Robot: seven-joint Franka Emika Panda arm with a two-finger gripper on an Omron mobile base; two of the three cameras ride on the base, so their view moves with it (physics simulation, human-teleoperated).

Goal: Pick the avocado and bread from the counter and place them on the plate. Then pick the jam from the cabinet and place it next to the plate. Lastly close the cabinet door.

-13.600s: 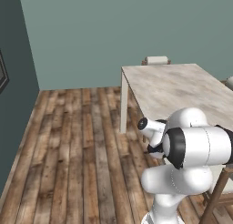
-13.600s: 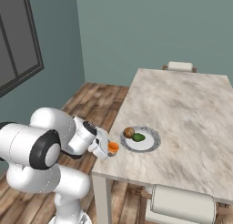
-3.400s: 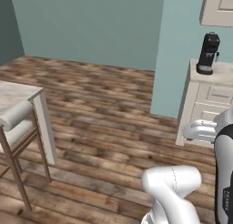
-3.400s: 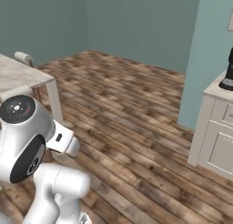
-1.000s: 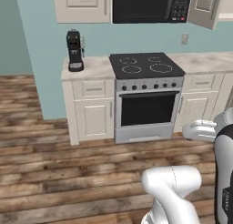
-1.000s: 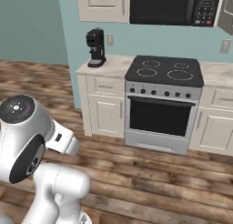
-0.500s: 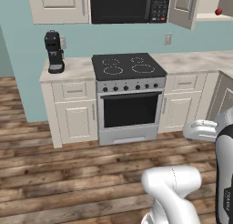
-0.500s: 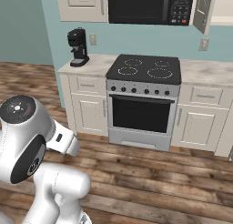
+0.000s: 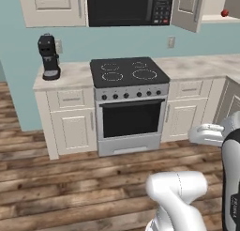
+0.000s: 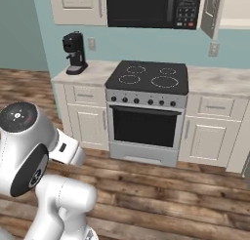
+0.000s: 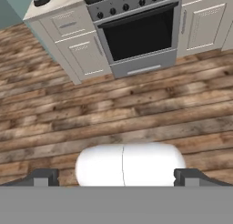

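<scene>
The jam [image 9: 225, 12] is a tiny red jar on the shelf of the open wall cabinet [image 9: 216, 18] at the top right. The cabinet door [image 9: 187, 9] stands swung open beside the microwave; it also appears in the right base view as the cabinet door [image 10: 212, 12]. A pale marble counter [image 9: 201, 65] runs right of the stove. My gripper [image 11: 117, 177] is open, its two dark fingertips [image 11: 43, 177] wide apart over the wooden floor, holding nothing and far from the cabinet. The avocado, bread and plate are out of view.
A black stove [image 9: 129, 70] with an oven below stands between cream base cabinets [image 9: 70, 127]. A black microwave [image 9: 129, 7] hangs above it. A black coffee machine [image 9: 48, 56] sits on the left counter. Wooden floor [image 11: 136, 114] lies between me and the cabinets.
The base has moved, so the whole kitchen has slid leftward in both base views. The open cabinet with the jam is still in view. The gripper stays open.
</scene>
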